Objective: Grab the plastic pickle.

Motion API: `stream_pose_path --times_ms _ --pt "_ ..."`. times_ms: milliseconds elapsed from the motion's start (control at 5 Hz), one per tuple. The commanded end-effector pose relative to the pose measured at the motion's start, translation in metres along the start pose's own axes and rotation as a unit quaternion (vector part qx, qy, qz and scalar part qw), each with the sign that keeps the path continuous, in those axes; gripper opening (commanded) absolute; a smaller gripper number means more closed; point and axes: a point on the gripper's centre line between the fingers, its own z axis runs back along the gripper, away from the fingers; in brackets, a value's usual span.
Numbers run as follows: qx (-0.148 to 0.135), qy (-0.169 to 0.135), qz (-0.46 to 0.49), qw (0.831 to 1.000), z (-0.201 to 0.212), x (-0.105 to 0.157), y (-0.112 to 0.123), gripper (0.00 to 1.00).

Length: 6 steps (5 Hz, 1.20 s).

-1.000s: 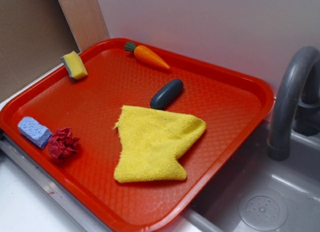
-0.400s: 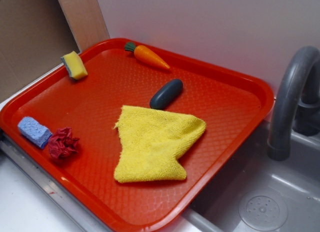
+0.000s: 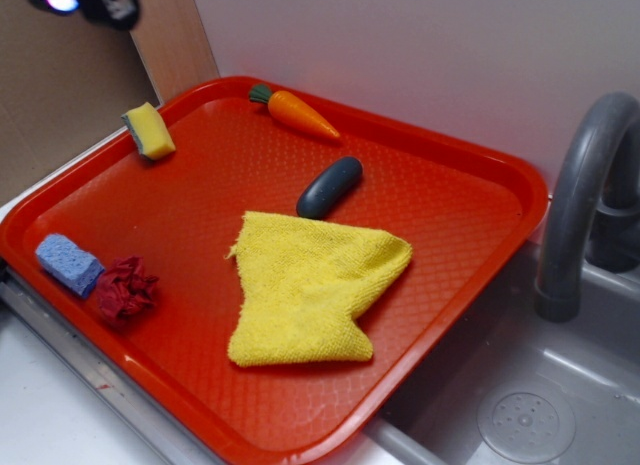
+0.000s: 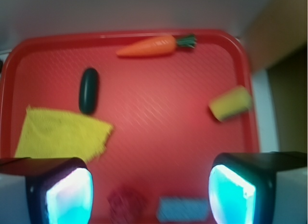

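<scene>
The gripper (image 4: 151,185) hangs high over the tray's near side with its two glowing fingers (image 4: 67,192) spread wide apart and nothing between them; in the exterior view only a blurred bit of it shows at the top left corner (image 3: 85,0). The red tray (image 3: 450,185) has a raised rim all round, with bare floor around its middle. A grey sink (image 3: 520,405) and faucet (image 3: 580,205) stand to one side. The yellow cloth (image 3: 310,285) lies flat, its upper edge touching the plastic pickle (image 3: 329,187), a smooth dark capsule lying flat near the tray's centre. The carrot (image 3: 295,112) lies near the far rim. The yellow sponge (image 3: 148,131), blue sponge (image 3: 68,263) and red crumpled wad (image 3: 125,287) lie well apart from it.
</scene>
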Motion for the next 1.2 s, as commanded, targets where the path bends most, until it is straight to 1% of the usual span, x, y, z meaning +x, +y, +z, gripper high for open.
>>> stream_pose_path --times_ms 0,200,400,600,800,1000 --pt "-0.002 -0.007 -0.008 1.0 -0.038 0.039 -0.057 1.0" --pt "0.01 0.006 -0.019 1.0 -0.065 0.058 -0.073 1.0" --pt "0.006 0.027 -0.022 0.999 -0.098 0.065 -0.082 1.0" --pt "0.033 0.048 -0.019 0.998 -0.122 0.061 -0.073 1.0" --pt "0.039 0.074 -0.015 0.996 -0.147 0.052 -0.065 1.0" --pt "0.03 0.085 -0.02 0.996 -0.164 0.051 -0.06 1.0"
